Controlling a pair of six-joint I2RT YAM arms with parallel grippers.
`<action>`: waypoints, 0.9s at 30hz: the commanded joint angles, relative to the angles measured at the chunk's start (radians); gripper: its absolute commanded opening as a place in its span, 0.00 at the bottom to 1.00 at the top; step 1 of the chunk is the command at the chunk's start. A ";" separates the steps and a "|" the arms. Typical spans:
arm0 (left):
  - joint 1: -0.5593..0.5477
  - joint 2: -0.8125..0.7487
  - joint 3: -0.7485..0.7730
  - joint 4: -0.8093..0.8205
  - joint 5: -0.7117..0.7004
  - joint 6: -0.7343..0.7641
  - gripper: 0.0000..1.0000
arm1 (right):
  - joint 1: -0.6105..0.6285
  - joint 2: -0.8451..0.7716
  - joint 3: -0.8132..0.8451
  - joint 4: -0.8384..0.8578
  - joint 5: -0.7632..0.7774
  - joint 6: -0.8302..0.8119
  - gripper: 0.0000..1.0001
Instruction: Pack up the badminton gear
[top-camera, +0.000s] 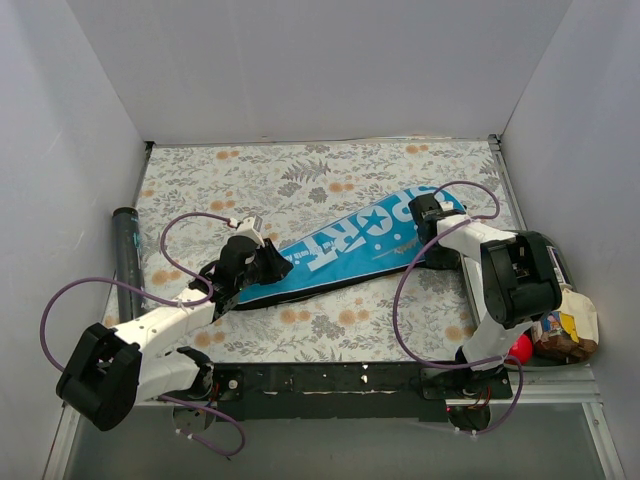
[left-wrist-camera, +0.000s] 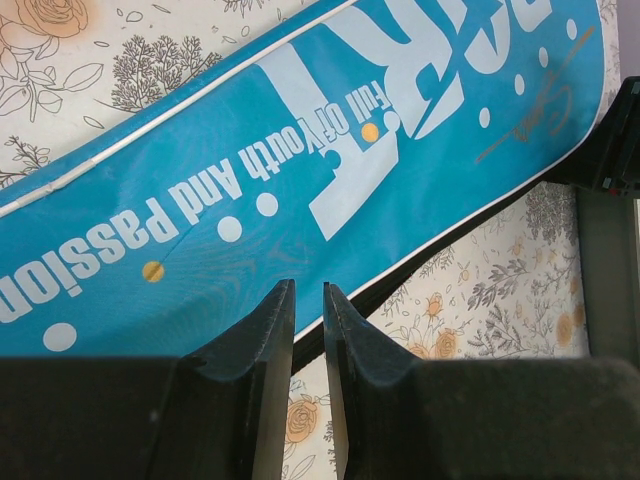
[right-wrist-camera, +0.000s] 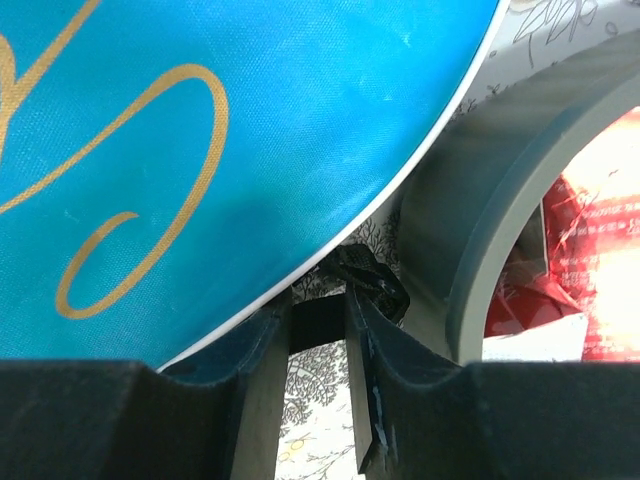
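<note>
The long blue cover (top-camera: 345, 245) lettered "SPORT" lies diagonally across the flowered cloth. My left gripper (top-camera: 272, 265) is at its narrow near end. In the left wrist view the gripper (left-wrist-camera: 307, 290) has its jaws almost closed over the black edge of the cover (left-wrist-camera: 300, 150). My right gripper (top-camera: 428, 208) is at the wide far end. In the right wrist view it (right-wrist-camera: 318, 300) is closing on a black strap (right-wrist-camera: 372, 280) at the rim of the cover (right-wrist-camera: 200, 130). The black tube (top-camera: 125, 260) lies by the left wall. Rackets and shuttlecocks are out of view.
A red ball (top-camera: 520, 348) and food packets (top-camera: 565, 335) sit at the right near corner. A grey tray rim (right-wrist-camera: 480, 200) and a red packet (right-wrist-camera: 590, 250) are just right of my right gripper. White walls enclose the table.
</note>
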 joint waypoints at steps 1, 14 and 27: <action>0.003 -0.023 0.000 0.003 0.006 0.019 0.17 | -0.004 0.076 -0.011 0.074 -0.036 -0.038 0.35; 0.003 -0.021 -0.005 0.003 0.005 0.022 0.17 | -0.004 0.077 -0.064 0.177 -0.135 -0.094 0.01; 0.003 0.120 0.017 0.089 0.029 0.017 0.12 | 0.124 -0.007 -0.107 0.203 -0.261 -0.128 0.01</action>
